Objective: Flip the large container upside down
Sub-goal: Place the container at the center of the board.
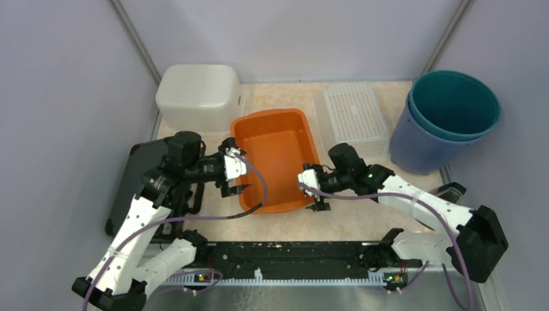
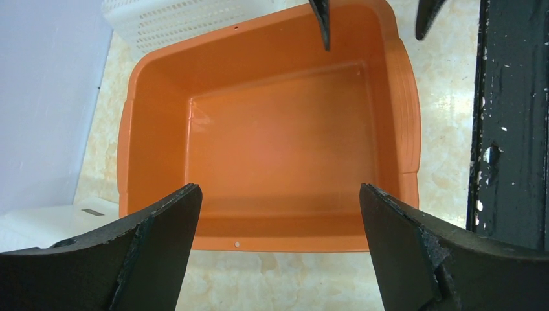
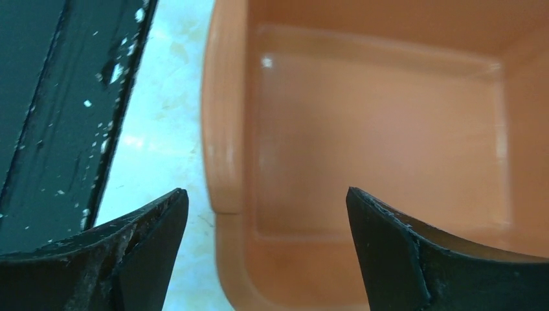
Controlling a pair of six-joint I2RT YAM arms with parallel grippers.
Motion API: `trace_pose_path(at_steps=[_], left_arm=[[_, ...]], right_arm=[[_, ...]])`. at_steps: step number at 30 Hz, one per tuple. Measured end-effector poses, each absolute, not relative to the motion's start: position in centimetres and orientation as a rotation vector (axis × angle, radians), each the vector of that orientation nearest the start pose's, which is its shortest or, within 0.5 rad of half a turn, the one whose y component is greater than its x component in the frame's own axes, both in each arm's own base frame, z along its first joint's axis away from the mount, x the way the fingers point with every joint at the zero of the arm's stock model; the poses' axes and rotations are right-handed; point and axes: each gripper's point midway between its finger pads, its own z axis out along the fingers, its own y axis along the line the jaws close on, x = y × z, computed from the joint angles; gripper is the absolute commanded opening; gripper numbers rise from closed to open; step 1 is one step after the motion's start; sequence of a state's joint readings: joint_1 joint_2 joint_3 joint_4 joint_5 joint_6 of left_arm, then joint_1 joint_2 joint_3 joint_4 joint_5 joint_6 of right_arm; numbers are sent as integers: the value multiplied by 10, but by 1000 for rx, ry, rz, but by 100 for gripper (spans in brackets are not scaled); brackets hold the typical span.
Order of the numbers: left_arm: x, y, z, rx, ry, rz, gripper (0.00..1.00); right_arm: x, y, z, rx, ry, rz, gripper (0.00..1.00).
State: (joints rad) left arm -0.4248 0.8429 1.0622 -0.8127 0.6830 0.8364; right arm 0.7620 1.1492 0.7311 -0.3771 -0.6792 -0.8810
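The large orange container (image 1: 275, 155) stands upright, open side up and empty, in the middle of the table. It also shows in the left wrist view (image 2: 278, 136) and the right wrist view (image 3: 375, 129). My left gripper (image 1: 236, 172) is open just outside the container's left rim, its jaws wide apart (image 2: 278, 189) and not touching it. My right gripper (image 1: 312, 188) is open at the container's near right corner, one jaw outside the rim and one over the inside (image 3: 265, 192). Its fingertips (image 2: 322, 23) show across the tub in the left wrist view.
A white tub (image 1: 197, 94) sits upside down at the back left. A white perforated basket (image 1: 355, 116) lies behind the right side. A teal bucket nested in a blue one (image 1: 453, 107) stands at the back right. A black slab (image 1: 133, 188) lies left; a black rail (image 1: 291, 256) runs along the front.
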Motion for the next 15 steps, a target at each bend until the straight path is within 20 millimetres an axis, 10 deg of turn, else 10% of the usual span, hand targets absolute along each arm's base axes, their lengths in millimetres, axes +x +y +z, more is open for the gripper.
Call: trace_pose_path(at_steps=[9,15], left_arm=[[183,-176,248,1508,1440,-487,99],[181,-172,235,1503,1461,-484,99]], right_arm=[[242,237,246,-1580,1292,423,99],[279,211,238,-1517,1425,219,99]])
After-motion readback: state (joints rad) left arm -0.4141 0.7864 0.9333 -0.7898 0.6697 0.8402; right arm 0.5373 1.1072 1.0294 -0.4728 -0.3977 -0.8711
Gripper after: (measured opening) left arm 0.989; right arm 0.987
